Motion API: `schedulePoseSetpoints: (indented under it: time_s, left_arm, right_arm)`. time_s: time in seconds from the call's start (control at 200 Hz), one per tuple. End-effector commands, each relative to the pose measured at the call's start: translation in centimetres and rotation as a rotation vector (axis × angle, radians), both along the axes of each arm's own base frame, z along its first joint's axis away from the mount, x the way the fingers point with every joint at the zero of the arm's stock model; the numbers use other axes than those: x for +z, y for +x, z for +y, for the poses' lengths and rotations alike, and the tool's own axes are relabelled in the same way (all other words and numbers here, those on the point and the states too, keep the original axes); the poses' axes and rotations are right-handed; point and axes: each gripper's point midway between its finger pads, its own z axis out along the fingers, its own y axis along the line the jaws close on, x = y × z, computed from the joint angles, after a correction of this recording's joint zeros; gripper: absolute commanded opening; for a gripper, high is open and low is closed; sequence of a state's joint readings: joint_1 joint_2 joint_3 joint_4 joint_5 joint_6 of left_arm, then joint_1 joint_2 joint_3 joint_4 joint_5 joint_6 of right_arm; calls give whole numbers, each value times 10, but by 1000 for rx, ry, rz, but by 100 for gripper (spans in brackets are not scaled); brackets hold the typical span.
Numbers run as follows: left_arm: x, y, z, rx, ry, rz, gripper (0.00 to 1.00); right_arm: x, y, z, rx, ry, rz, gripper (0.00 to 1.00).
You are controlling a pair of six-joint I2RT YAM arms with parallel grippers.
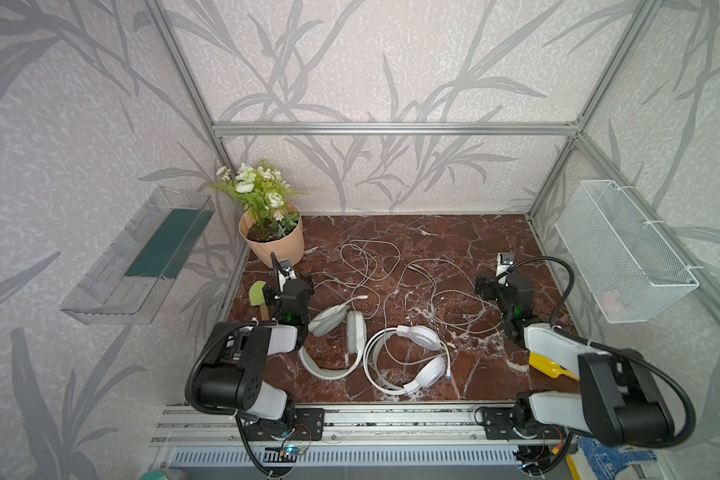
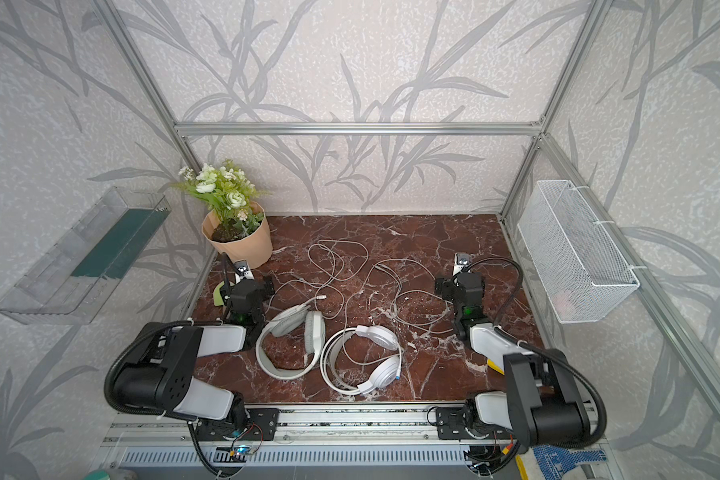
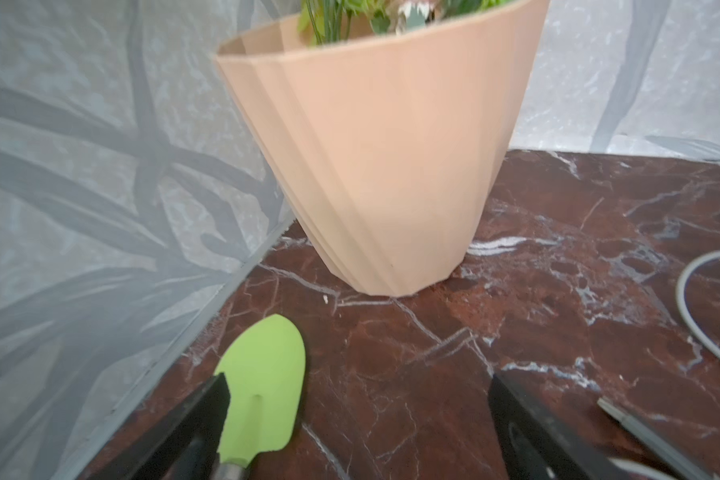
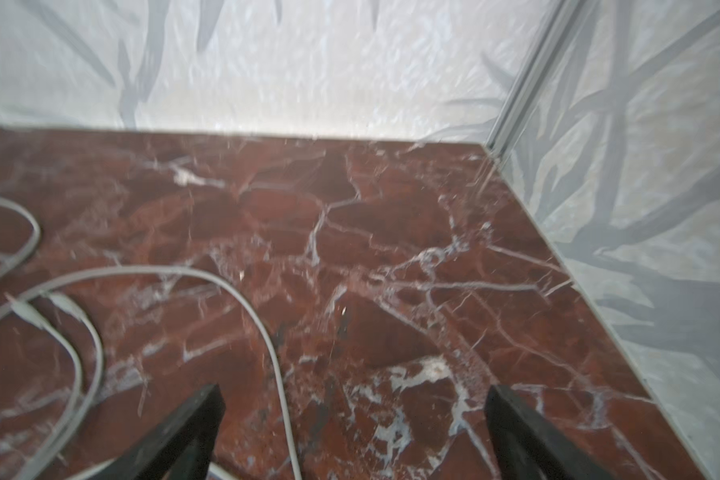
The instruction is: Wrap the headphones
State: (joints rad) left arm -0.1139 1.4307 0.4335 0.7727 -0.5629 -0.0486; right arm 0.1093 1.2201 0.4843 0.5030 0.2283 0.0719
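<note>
Nearest the desk's (image 1: 454,232) front edge lies the glossy white headset (image 1: 430,372), band bowed toward the left edge, cups toward the right, long axis front to back. Beside it toward the left edge, the greyish-white headset (image 1: 356,332) has its band frontward and padded cups toward the back. Both look light with springy bands; hold a band, not a cushion. Their thin cables (image 4: 163,270) sprawl in limp loops over mid-desk, likely slippery and tangle-prone, best pinched near a plug. Left claw (image 3: 358,384), spread and empty, hovers by a green spatula (image 3: 262,386) before the flowerpot (image 3: 391,166); right claw (image 4: 354,390), equally spread, over a cable loop near the right edge.
</note>
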Motion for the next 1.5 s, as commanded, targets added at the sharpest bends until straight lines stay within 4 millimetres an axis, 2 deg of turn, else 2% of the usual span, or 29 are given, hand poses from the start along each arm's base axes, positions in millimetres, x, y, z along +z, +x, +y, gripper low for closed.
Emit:
schedulePoseSetpoints:
  time_s: [0.0,0.07,0.09,0.16,0.2,0.29,0.385,0.46,0.535,0.64,0.755,0.87,1.04,1.184,1.494]
  left_arm:
    - [79,-11,19,135,-58,-149,99]
    - [118,-23,23,163,-164,-221,99]
    - [123,-31,25,193,-210,-215,99]
    - [125,-71,38,355,-392,-189,99]
    - [117,-96,42,425,-508,-151,99]
    - [109,-108,14,235,-722,-21,99]
    - [108,-145,-5,226,-841,79,99]
    - [93,-170,-26,233,-950,226,99]
    - [77,-193,-50,215,-1042,353,99]
    - [42,-237,-61,321,-1083,496,99]
    - [17,-268,-72,371,-1164,552,98]
    - [1,-281,-89,350,-1237,626,99]
    - [-13,-292,-78,388,-1094,744,99]
    - [-28,-283,-81,397,-1047,788,99]
    - [-39,-259,-87,394,-858,845,99]
  right_arm:
    - [69,-10,-5,-91,226,-87,99]
    - [91,-15,-5,-132,402,-132,99]
    - [95,-17,-6,-149,464,-141,99]
    - [100,-21,1,-106,617,-130,99]
    - [99,-24,11,-72,715,-110,99]
    - [90,-29,26,-39,888,-73,99]
    - [94,-31,38,35,941,-90,99]
    - [98,-31,49,102,903,-48,99]
    - [88,-34,55,97,845,50,99]
    - [71,-36,67,105,786,154,99]
    - [58,-38,82,132,720,207,99]
    - [52,-41,88,132,635,231,99]
    - [55,-42,93,154,617,222,99]
    - [56,-43,97,171,603,225,99]
    - [54,-43,105,205,581,235,99]
